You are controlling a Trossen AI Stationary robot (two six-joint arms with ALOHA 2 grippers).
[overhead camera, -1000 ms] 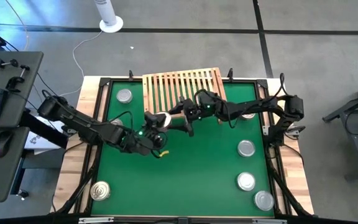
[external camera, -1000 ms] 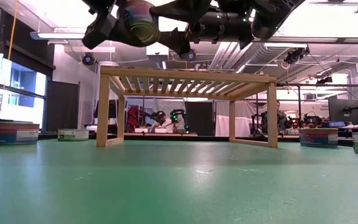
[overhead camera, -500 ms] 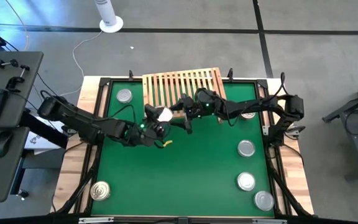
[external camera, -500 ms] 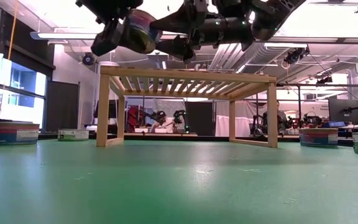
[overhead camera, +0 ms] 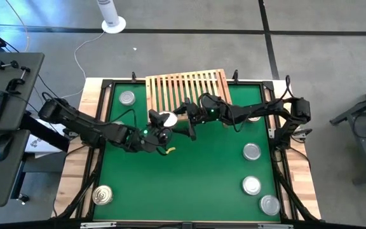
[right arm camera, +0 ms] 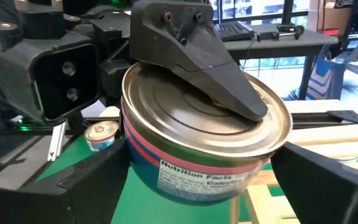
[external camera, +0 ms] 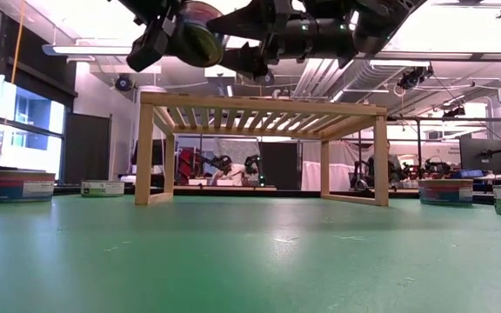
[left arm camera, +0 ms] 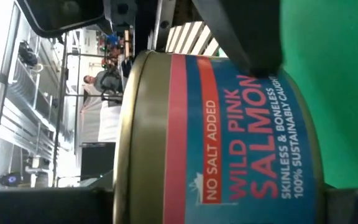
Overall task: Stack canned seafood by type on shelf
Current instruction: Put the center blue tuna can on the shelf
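While the left gripper's fingers clamp one tin, right gripper apparently wide, seven tins sit apart.

Overhead view is evenly lit and sharp, soft short shadows under both arms on the green mat, no hotspots. Low view is strongly backlit: ceiling lights blow out to white along the top, left windows glare, and the arms and held tin read as near silhouettes; the near mat is soft, the shelf in focus. Left wrist view: the tin fills the frame, label legible but slightly soft, background overexposed. Right wrist view: bright sheen on the silver tin lid, near dark fingers blurred.
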